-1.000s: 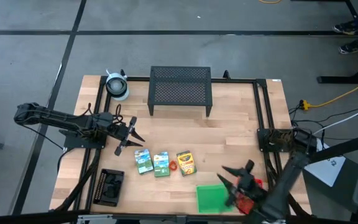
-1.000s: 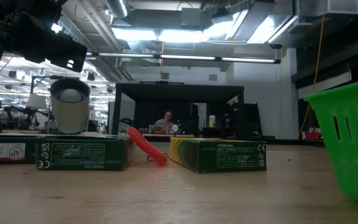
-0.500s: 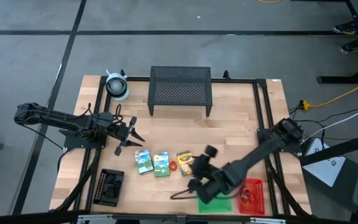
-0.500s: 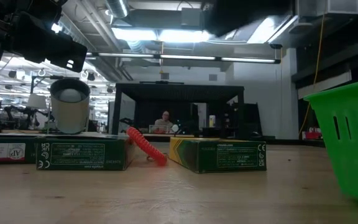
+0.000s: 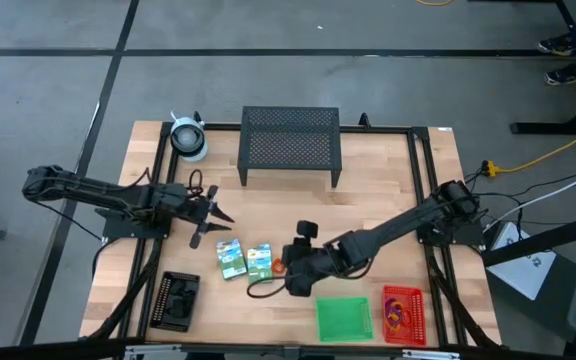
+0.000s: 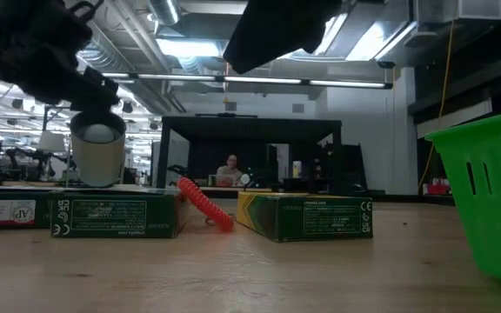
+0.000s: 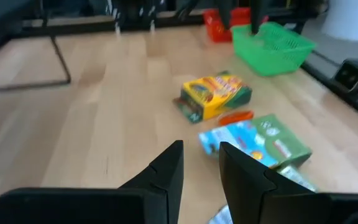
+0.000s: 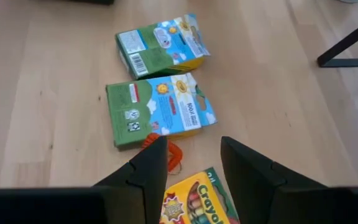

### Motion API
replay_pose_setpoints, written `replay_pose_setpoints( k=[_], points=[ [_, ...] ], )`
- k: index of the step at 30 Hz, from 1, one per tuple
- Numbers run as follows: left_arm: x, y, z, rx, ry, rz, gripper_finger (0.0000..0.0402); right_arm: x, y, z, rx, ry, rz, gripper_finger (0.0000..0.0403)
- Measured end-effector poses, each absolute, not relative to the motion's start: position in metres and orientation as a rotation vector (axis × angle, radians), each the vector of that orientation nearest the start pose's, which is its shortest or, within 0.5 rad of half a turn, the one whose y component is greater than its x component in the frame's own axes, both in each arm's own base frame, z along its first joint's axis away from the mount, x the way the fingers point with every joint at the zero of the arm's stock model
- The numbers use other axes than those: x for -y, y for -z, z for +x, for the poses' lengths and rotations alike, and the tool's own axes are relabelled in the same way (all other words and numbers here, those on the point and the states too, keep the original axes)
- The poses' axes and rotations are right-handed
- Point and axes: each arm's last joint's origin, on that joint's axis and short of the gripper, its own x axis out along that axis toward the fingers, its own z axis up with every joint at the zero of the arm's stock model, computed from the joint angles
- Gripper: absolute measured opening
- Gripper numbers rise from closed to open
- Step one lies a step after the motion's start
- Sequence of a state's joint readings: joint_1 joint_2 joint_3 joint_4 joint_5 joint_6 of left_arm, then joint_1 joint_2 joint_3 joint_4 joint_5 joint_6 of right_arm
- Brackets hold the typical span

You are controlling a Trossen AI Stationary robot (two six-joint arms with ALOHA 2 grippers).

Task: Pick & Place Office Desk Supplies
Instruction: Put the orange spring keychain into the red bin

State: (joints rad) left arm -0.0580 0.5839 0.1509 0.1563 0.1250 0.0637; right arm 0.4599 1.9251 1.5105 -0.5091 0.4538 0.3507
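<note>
On the wooden desk (image 5: pixel 368 215), the right gripper (image 8: pixel 190 163), fingers spread and empty, hangs directly over the crayon box (image 8: pixel 199 203), whose long axis runs between them, while the left gripper (image 5: pixel 211 213) waits farther off.

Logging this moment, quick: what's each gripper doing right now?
Left gripper: open, holding nothing.
Right gripper: open, empty, above the crayon box.

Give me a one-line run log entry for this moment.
right gripper: open, empty, over crayon box | left gripper: open, waiting left of card boxes | green tray: empty
</note>
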Motion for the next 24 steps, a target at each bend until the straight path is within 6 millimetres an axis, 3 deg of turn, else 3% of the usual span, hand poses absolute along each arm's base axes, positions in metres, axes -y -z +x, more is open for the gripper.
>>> replay_pose_setpoints(
  k=[9, 14, 19, 24],
  points=[
    [0.019, -0.189, 0.121, -0.149, 0.131, 0.118, 0.0098, -0.184, -0.230, 0.371, -0.830, 0.130, -0.088, 0.0150],
    [0.023, -0.184, 0.104, -0.151, 0.122, 0.111, 0.0097, -0.183, -0.209, 0.365, -0.838, 0.154, -0.094, 0.0150],
    [0.026, -0.179, 0.093, -0.069, 0.142, 0.124, 0.0097, -0.171, -0.184, 0.365, -0.825, 0.133, 0.004, 0.0150],
    [0.025, -0.175, 0.087, -0.092, 0.121, 0.095, 0.0097, -0.167, -0.178, 0.365, -0.816, 0.125, 0.032, 0.0150]
  ],
)
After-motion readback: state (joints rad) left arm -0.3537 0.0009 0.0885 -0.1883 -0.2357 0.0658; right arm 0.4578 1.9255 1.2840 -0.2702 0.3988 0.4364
